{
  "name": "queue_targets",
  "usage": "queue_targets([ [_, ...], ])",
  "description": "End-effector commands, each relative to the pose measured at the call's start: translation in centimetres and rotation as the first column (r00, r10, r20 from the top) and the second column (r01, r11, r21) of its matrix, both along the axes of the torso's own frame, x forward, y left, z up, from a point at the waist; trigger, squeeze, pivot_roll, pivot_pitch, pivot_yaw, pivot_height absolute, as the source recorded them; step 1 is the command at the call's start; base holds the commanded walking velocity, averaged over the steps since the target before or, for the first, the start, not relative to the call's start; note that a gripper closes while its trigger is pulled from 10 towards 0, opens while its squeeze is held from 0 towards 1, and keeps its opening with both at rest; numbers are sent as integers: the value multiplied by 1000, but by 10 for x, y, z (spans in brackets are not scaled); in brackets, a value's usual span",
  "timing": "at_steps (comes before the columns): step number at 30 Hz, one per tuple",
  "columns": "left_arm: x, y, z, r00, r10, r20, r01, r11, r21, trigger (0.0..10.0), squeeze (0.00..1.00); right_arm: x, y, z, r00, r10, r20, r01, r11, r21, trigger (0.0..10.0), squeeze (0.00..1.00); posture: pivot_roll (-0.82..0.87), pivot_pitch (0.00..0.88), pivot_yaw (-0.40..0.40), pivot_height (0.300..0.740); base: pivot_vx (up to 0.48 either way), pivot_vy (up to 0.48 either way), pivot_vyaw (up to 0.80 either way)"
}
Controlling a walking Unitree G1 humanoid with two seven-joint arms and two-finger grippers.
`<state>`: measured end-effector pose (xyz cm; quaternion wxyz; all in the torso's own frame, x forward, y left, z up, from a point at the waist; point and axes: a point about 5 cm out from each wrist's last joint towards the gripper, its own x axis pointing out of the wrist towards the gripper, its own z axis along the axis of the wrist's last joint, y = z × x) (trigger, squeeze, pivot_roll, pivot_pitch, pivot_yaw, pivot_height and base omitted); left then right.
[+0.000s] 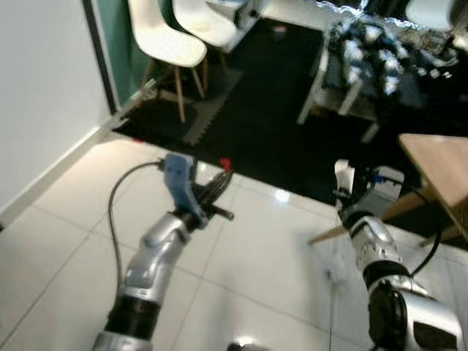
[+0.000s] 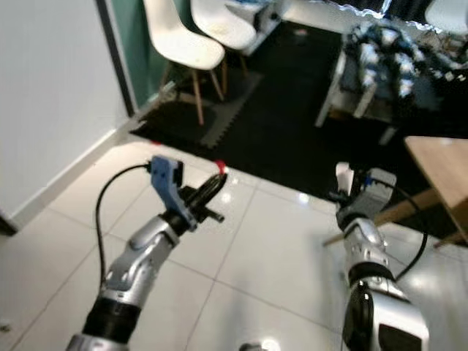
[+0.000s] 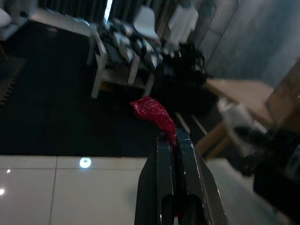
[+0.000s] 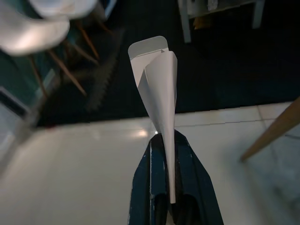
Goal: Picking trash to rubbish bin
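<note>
While both arms are held out over the white floor, trash is gripped in each. A red scrap is pinched tight in the left gripper, and a folded white carton in the right gripper. So the picking looks done, and the dropping is left. No bin can be made out, and the far room is blurred.

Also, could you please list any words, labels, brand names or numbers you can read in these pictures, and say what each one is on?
No text can be read anywhere in these views.
Red wrapper clamped in the left gripper: no print can be made out.
Folded white card clamped in the right gripper: its visible faces are blank.
Patterned clutter on the white bench: too blurred to read.
</note>
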<state>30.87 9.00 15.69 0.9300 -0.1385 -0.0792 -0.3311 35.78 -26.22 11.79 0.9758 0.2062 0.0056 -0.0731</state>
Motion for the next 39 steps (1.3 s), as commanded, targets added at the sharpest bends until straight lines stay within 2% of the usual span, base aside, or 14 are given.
queue_targets([
  [1,1,-2,4,1000,-3,23,3,1000,11,10000,0,7,-8,27,993,1,122,-6,999,34,10000,0,92,116,-33,740,0,0,-775],
  [5,4,4,10,999,14,45,-14,1000,11,10000,0,17,9,58,960,109,258,-119,993,21,10000,0,92,115,-33,740,0,0,-780],
  [10,7,8,17,997,30,71,-31,1000,6,10000,0,23,41,73,908,243,343,-260,965,6,10000,0,88,114,-32,740,0,0,-781],
  [12,7,8,17,997,30,71,-31,1000,6,10000,0,23,41,73,908,243,343,-260,965,6,10000,0,88,114,-32,740,0,0,-781],
  [14,9,12,22,995,44,86,-43,999,-5,10000,0,19,74,78,831,388,398,-418,909,-13,10000,0,87,114,-33,740,0,0,-784],
  [15,9,12,22,995,44,86,-43,999,-5,10000,0,19,74,78,831,388,398,-418,909,-13,10000,0,87,114,-33,740,0,0,-788],
  [16,11,16,27,993,62,100,-61,998,-11,10000,0,7,105,83,707,513,487,-584,812,-7,10000,0,92,115,-36,740,0,0,-788],
  [18,11,16,27,993,62,100,-61,998,-11,10000,0,7,105,83,707,513,487,-584,812,-7,10000,0,92,115,-36,740,0,0,-788],
  [19,11,17,28,992,70,106,-69,998,-12,10000,0,1,112,87,652,527,545,-648,761,40,10000,0,92,115,-36,740,0,0,-788],
  [20,11,22,30,990,87,114,-86,996,-16,10000,0,-11,117,93,553,552,625,-740,670,63,10000,0,92,115,-36,740,0,0,-788],
  [21,11,22,30,990,87,114,-86,996,-16,10000,0,-11,117,93,553,552,625,-740,670,63,10000,0,92,115,-36,740,0,0,-788],
  [24,12,39,38,979,145,141,-143,989,-27,10000,0,-48,132,98,278,648,709,-908,418,-26,10000,0,92,115,-36,740,0,0,-796],
  [28,15,56,47,964,206,166,-202,979,-39,10000,0,-59,141,85,230,723,652,-937,345,-52,10000,0,106,121,-43,740,0,0,-800],
  [39,19,71,54,947,277,161,-270,961,-66,10000,0,-64,142,86,272,738,618,-935,353,-10,10000,0,100,125,-45,740,0,0,-800],
])
